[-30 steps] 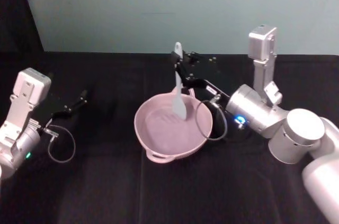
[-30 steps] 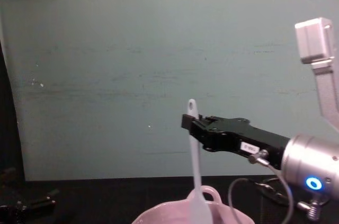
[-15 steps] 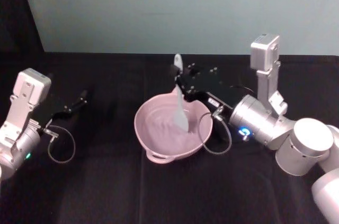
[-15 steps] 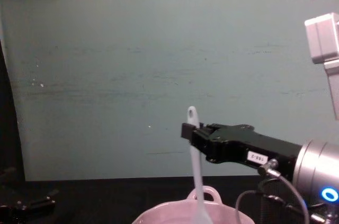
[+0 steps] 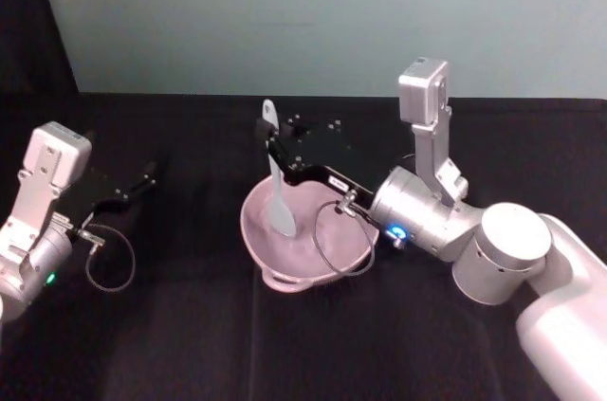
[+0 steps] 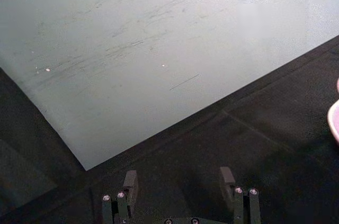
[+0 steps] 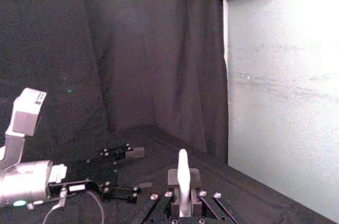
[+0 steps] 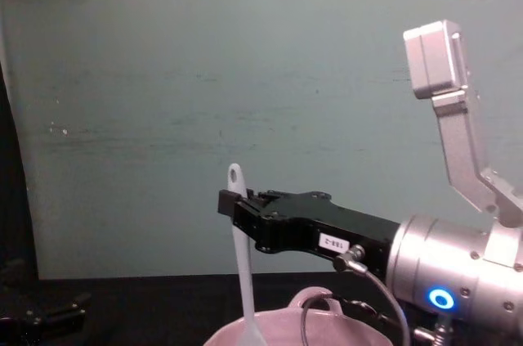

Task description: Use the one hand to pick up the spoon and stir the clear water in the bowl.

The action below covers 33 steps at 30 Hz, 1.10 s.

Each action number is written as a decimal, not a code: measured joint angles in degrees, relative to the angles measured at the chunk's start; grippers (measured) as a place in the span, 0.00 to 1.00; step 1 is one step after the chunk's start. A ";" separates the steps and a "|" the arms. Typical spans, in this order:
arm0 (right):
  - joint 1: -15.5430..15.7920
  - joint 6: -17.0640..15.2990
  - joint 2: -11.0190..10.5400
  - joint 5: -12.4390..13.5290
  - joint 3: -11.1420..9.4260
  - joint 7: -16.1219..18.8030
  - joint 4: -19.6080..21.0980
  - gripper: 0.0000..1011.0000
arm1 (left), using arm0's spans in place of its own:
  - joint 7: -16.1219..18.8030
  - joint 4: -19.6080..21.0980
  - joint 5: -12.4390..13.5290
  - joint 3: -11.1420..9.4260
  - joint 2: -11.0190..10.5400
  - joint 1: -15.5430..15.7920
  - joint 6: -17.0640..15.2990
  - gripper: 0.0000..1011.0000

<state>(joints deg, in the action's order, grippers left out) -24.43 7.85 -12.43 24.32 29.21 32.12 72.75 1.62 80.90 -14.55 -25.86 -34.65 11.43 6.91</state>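
The left gripper (image 5: 142, 178) is resting low over the black tablecloth (image 5: 190, 344) at the far left, well apart from the bowl, its arm bent back toward the body. In the left wrist view its two dark fingers (image 6: 131, 181) are standing spread with nothing between them.

The spoon (image 5: 275, 178) is hanging nearly upright, its holed handle end poking up above the fingers and its flat blade reaching down inside the left half of the bowl (image 5: 251, 230). It is slim, white and plastic. The bowl is sitting mid-table, round, glossy and pale pink, with a small loop handle on its near rim.

The right gripper (image 5: 275, 153) is stretching leftward and level above the bowl from a silver cylindrical wrist glowing with a blue ring light. Its black fingers are pinching the spoon high on the handle, just below the hole.
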 joint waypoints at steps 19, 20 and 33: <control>-3.94 3.54 1.91 1.10 -3.01 -0.30 -8.60 0.11 | 0.00 0.00 0.00 0.00 0.00 0.00 0.00 1.00; -3.50 3.53 1.49 1.17 -3.48 -0.60 -7.93 0.11 | 0.00 0.00 0.00 0.00 0.00 0.00 0.00 1.00; 1.06 1.23 -2.33 1.19 -5.39 -2.24 -0.93 0.11 | 0.00 0.00 0.00 0.00 0.00 0.00 0.00 1.00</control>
<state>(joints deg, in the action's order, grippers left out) -23.37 9.08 -14.76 25.51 23.82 29.87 71.82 1.62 80.90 -14.55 -25.86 -34.65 11.43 6.90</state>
